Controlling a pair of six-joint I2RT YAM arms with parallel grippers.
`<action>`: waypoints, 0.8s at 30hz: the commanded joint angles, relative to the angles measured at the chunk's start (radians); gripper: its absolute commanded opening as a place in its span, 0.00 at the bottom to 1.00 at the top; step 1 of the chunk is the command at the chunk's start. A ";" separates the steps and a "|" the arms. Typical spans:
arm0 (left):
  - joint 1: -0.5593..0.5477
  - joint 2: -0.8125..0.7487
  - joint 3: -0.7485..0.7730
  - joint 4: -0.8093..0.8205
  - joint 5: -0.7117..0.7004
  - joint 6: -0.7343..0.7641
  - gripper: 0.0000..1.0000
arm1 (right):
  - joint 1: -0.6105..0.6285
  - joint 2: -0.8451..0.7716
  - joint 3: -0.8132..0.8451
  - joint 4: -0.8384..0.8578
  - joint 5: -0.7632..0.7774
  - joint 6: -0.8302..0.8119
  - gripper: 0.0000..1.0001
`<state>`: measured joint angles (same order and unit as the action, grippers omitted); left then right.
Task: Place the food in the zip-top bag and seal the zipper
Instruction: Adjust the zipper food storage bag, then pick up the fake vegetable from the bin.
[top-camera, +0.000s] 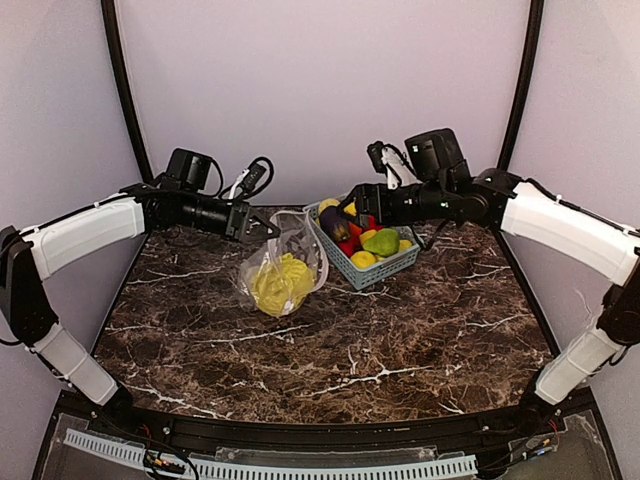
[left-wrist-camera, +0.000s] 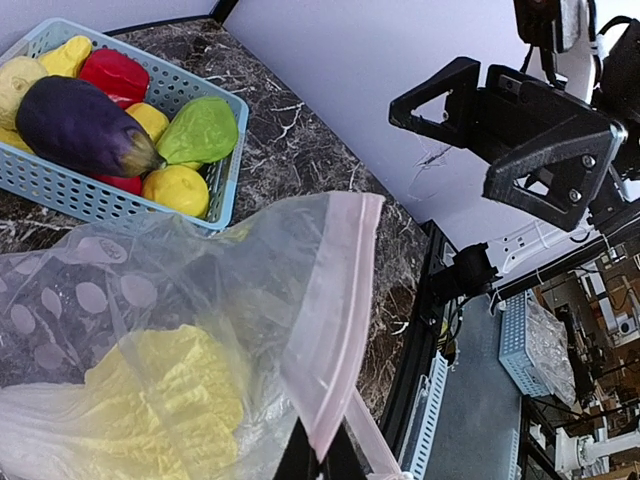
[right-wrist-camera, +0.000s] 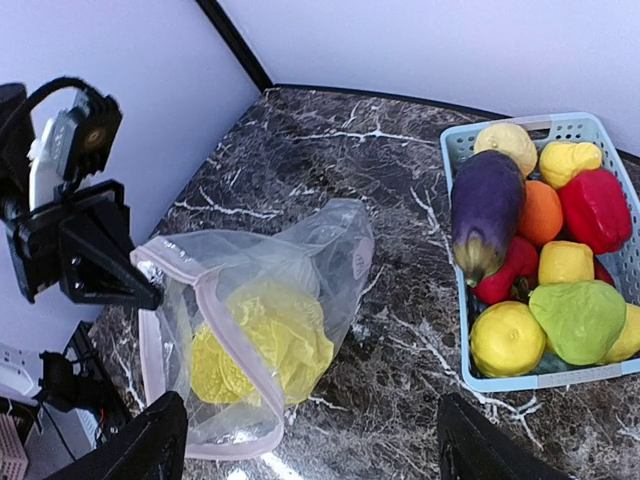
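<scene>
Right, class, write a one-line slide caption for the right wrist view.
The left gripper holds the dotted zip-top bag open, yellow cabbage inside; remaining food waits in the blue basket.

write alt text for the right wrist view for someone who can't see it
On a marble table, a clear dotted zip-top bag holding a yellow cabbage is held up by its pink zipper edge in the left gripper. To its right a light blue basket holds a purple eggplant and other toy produce; the right gripper, open, frames the bottom edge.
</scene>
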<state>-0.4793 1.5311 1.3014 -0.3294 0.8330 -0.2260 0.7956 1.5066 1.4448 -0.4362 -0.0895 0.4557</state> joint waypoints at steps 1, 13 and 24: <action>0.001 -0.059 -0.016 0.072 0.037 -0.001 0.01 | -0.022 0.087 0.055 -0.021 0.109 -0.023 0.87; 0.001 -0.116 -0.042 0.098 0.019 0.022 0.01 | -0.073 0.390 0.216 0.004 0.178 -0.006 0.92; 0.001 -0.102 -0.042 0.094 0.011 0.021 0.01 | -0.093 0.561 0.334 0.001 0.228 -0.018 0.89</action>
<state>-0.4793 1.4433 1.2724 -0.2550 0.8448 -0.2199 0.7147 2.0315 1.7351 -0.4446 0.1085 0.4458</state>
